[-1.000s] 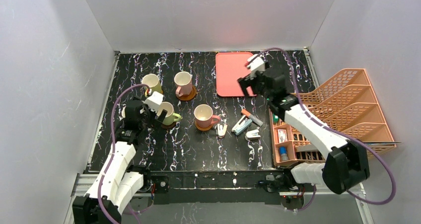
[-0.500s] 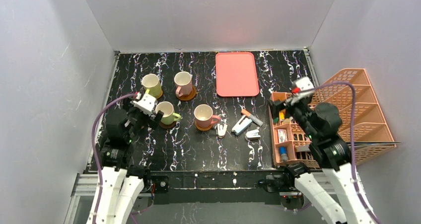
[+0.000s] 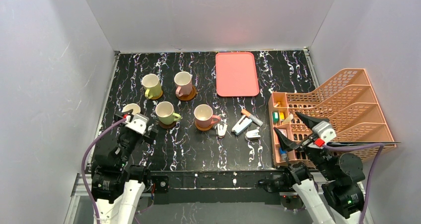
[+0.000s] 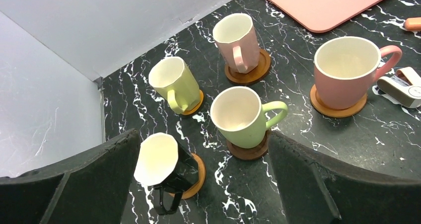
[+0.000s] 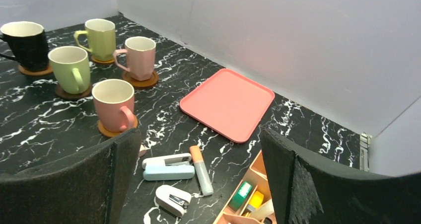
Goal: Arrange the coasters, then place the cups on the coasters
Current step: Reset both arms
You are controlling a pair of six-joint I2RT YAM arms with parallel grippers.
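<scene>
Black marbled desk (image 3: 198,149) is seen carrying everything. A peach file rack (image 3: 347,105) is stood at its right side, and a pink tray (image 3: 237,74) is laid flat at the back. The left claw (image 3: 136,123) and right claw (image 3: 293,130) are held near the front edge, both spread wide with nothing gripped. Five cups (image 4: 238,114) are grouped on the left half, each seated upright on one of the coasters (image 4: 248,72). Small staplers (image 3: 253,133) are scattered between cups and rack.
</scene>
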